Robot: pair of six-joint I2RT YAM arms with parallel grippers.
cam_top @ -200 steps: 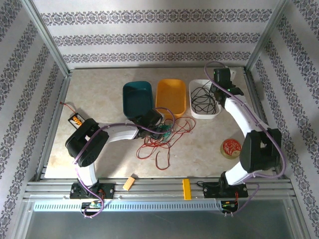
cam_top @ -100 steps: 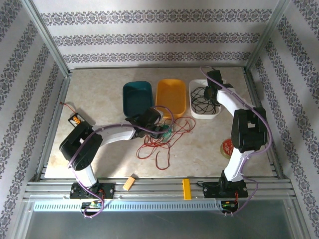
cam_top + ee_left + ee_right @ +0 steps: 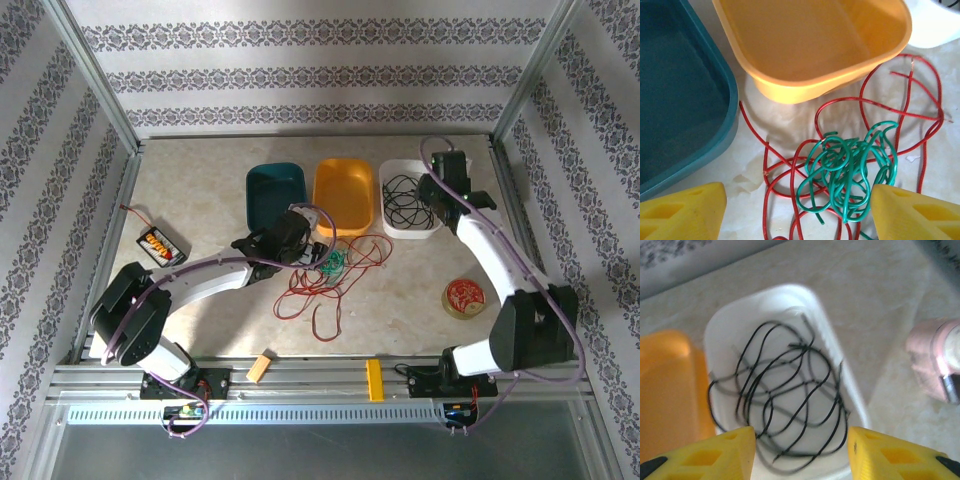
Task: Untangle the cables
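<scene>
A loose red cable [image 3: 330, 285] sprawls over the middle of the table, with a tangled green cable [image 3: 333, 263] lying on it. My left gripper [image 3: 308, 250] hovers at that pile, open. In the left wrist view the green cable [image 3: 850, 170] sits between the yellow fingers [image 3: 680, 212], close to the right one, over loops of red cable [image 3: 785, 175]. The black cable [image 3: 405, 200] lies coiled in the white tray [image 3: 412, 233]. My right gripper [image 3: 432, 190] hangs open above it, and in the right wrist view the black cable [image 3: 785, 390] lies beyond the right gripper [image 3: 801, 452].
A teal tray [image 3: 275, 195] and an orange tray [image 3: 344, 195] stand left of the white one. A black-and-orange battery box [image 3: 160, 243] lies at the left and a tape roll [image 3: 464, 297] at the right. Two small blocks [image 3: 261, 367] sit on the front rail.
My right gripper opened over the white tray, where the black cable stays, and drew back slightly. The left gripper opened wider over the pile while its elbow swung down and left.
</scene>
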